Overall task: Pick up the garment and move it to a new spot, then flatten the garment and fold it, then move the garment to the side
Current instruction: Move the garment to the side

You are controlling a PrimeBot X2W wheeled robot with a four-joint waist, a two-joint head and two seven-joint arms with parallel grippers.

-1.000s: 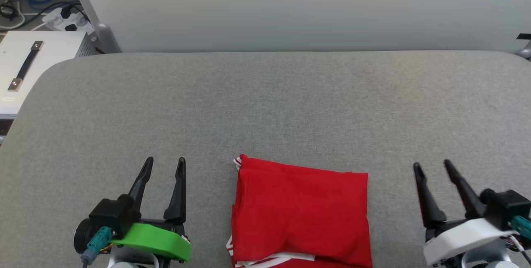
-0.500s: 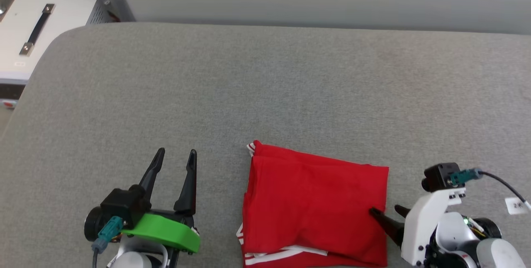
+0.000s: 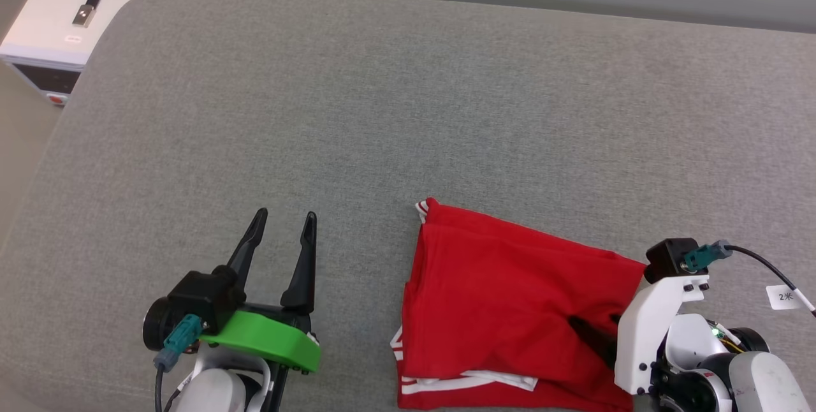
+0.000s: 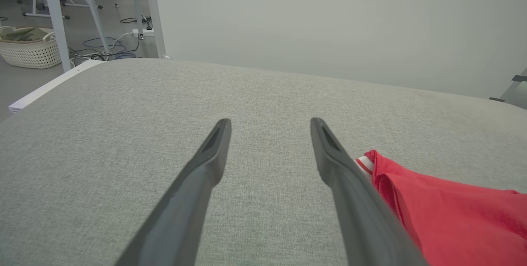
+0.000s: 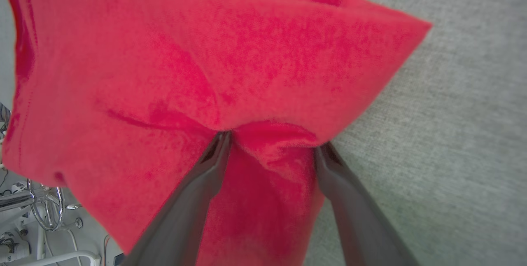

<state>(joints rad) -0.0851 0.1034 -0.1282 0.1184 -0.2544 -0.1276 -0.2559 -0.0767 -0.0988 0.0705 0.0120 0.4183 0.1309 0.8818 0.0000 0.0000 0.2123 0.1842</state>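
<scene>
Lying folded: red, white-trimmed garment (image 3: 510, 300)

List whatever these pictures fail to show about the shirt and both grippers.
- Garment, head view: near edge cut off by the picture's bottom; inner layers folded out of sight.
- Right gripper, right wrist view: fingertips are buried under a cloth fold; their depth is hidden.
- Head view: white wrist housing covers most of the right fingers.
- Left gripper, left wrist view: its finger hides part of the garment's edge.
</scene>
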